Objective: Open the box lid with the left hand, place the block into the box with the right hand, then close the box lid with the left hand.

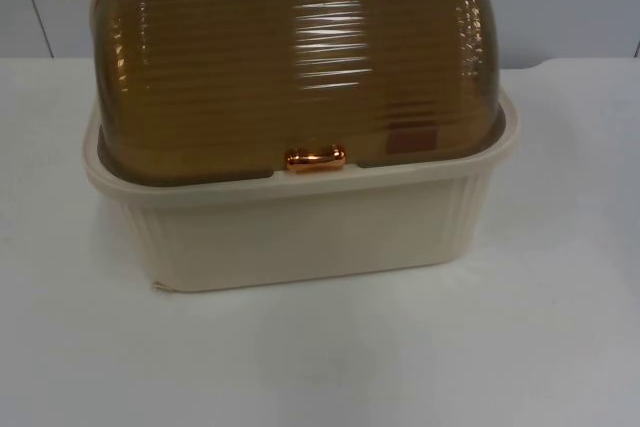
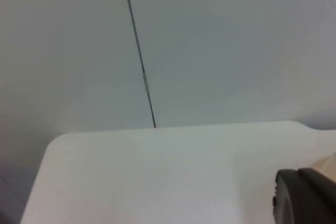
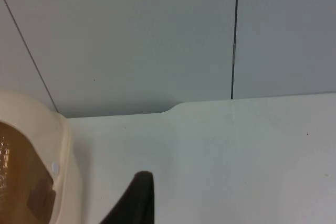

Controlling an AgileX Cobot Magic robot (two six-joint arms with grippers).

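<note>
We judge the task to be either at its very start or at its end; the cream ribbed plastic box (image 1: 300,232) stands near the middle of the white desk (image 1: 560,347), towards its far edge by the grey partition wall (image 3: 131,35), and its translucent amber domed lid (image 1: 295,57) sits shut down onto the rim, the small copper-coloured handle (image 1: 316,159) at the front lip untouched; a dark reddish patch shows through the lid on the right side, which may be the block already inside or merely a label, and we cannot tell which; if it is not the block, then opening, placing and closing are all left to do; the left gripper (image 2: 307,198) hangs over the desk's left part beside the box, the right gripper (image 3: 137,203) over the right part close to the box's side; of each we see one black fingertip, and the left jaws are shut, but whether the right jaws stand wide or narrow we cannot tell.
</note>
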